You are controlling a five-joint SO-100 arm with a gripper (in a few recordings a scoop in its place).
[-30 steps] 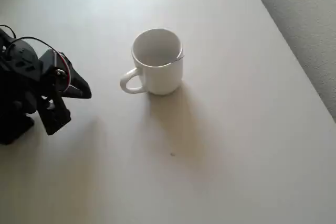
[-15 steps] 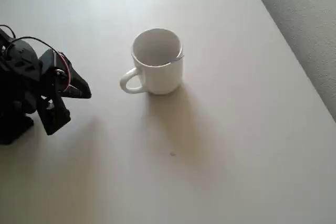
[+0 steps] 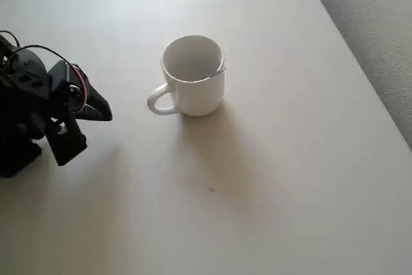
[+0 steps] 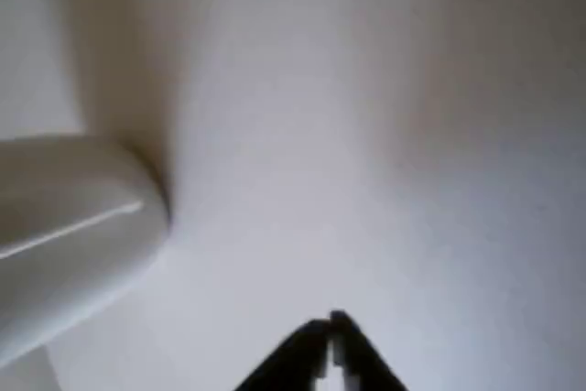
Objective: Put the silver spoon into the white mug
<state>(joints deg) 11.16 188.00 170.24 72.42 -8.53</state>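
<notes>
Plainly, the white mug [image 3: 192,75] stands upright on the pale desk [image 3: 270,178], a little above the middle of the overhead view, its looped handle pointing to the left of the picture. Inside it sits the silver spoon [image 3: 217,71] — only a thin bright line of its handle shows, leaning against the rim on the mug's right side and just reaching the edge. The bowl of the spoon is down in the mug and cannot be made out. The mug casts a soft shadow toward the bottom of the picture.

At the left edge of the overhead view the black arm is folded low, and its jaws [image 3: 104,111] point right toward the mug, well apart from it, with bare desk between them. They come together in a single dark tip and hold nothing.

From the wrist view the jaws [image 4: 328,347] rise from the bottom edge as two dark fingers closed against each other — nothing lies between them. The white mug [image 4: 64,235] is a blurred pale shape at the left of that view, with a thin light streak across it that is too blurred to name.
</notes>
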